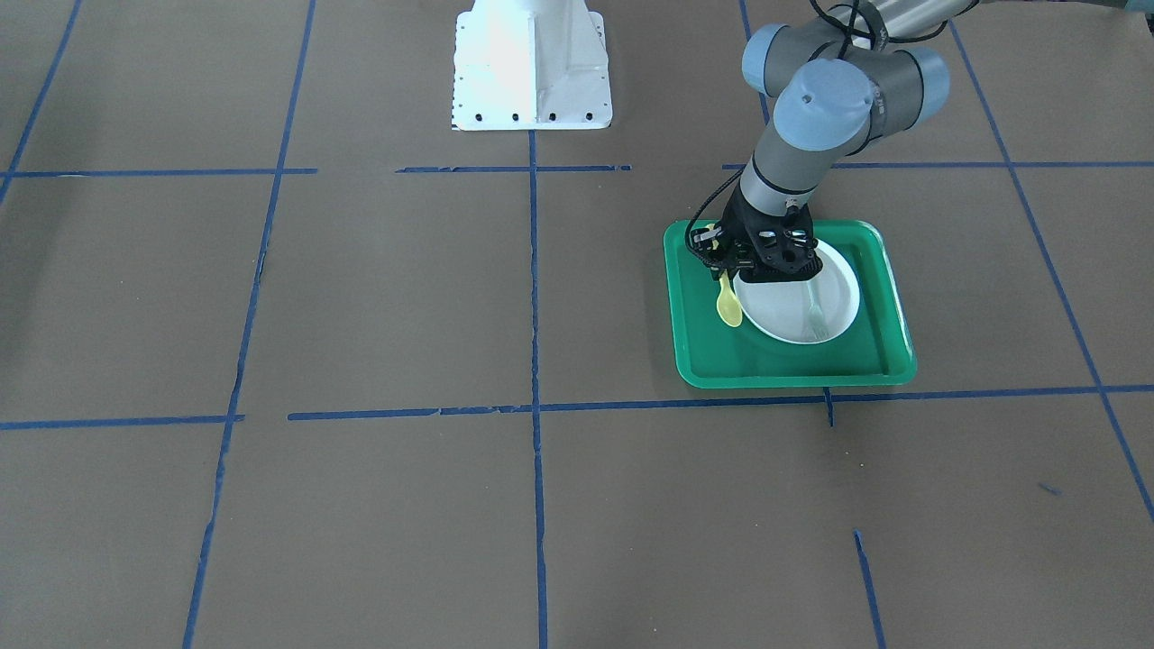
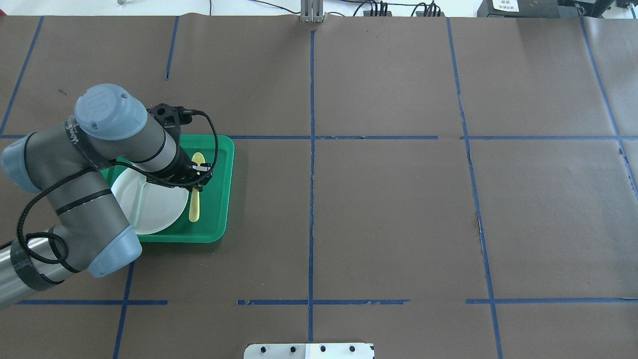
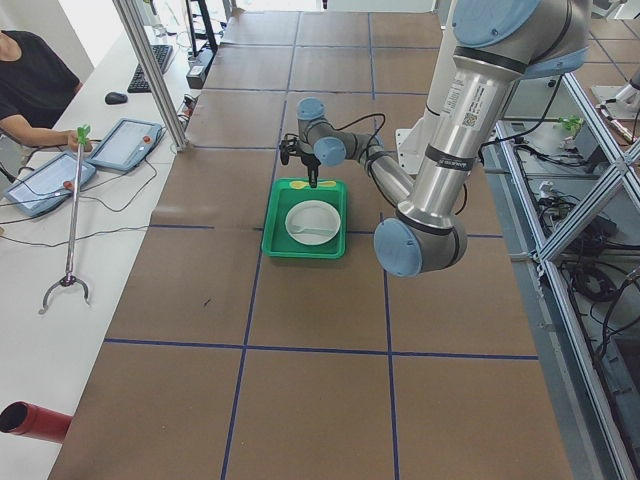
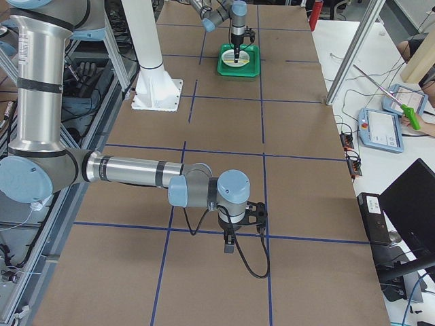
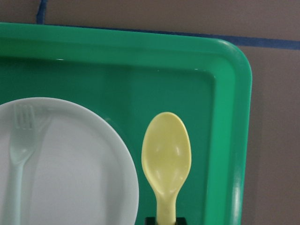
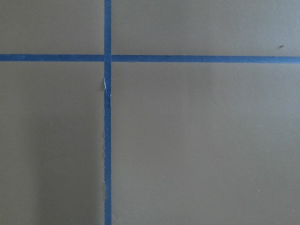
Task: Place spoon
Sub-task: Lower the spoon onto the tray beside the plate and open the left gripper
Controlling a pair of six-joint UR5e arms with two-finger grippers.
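The yellow spoon (image 1: pixel 728 305) is held lengthwise just above the green tray (image 1: pixel 793 365), over the strip between the white plate (image 1: pixel 784 306) and the tray's rim. My left gripper (image 1: pixel 726 269) stands straight down over the spoon's handle, with the fingers close on both sides of it, shut on it. In the overhead view the spoon (image 2: pixel 194 209) sticks out on both sides of the gripper (image 2: pixel 198 182). In the left wrist view the spoon's bowl (image 5: pixel 166 154) faces up beside the plate (image 5: pixel 70 164). My right gripper (image 4: pixel 230 246) hangs well above bare table far from the tray; I cannot tell whether it is open or shut.
A pale grey-green fork (image 1: pixel 816 320) lies on the plate. The white robot base (image 1: pixel 532 63) stands at the table's middle edge. Blue tape lines cross the brown table. An operator sits at a side desk (image 3: pixel 30 90) beyond the table.
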